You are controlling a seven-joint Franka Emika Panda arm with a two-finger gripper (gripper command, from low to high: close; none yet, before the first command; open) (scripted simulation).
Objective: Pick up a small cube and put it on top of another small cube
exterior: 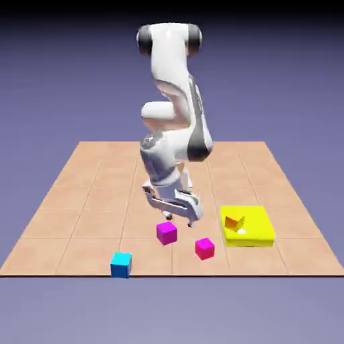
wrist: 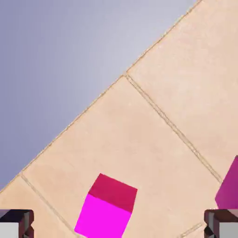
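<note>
Your white two-finger claw (wrist: 119,223) stood wide and empty; the small glossy magenta-pink cube (wrist: 103,215) sat between and beyond its tips, probably light and stiff, best gripped mid-height across opposite faces.

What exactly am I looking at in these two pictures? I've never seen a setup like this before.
The machine is a white robot arm in a computer simulation, ending in a two-finger gripper. One picture comes from a camera outside the robot, facing it across a tiled tabletop. The other comes from a camera on the hand, looking along the gripper; the grey tips at its bottom corners are the fingers.

On the tabletop lie a blue cube, a purple cube, a pinkish-red cube and a yellow block-like object with an orange patch and a pale spot whose nature I can't tell. The gripper is open and holds nothing.
</note>
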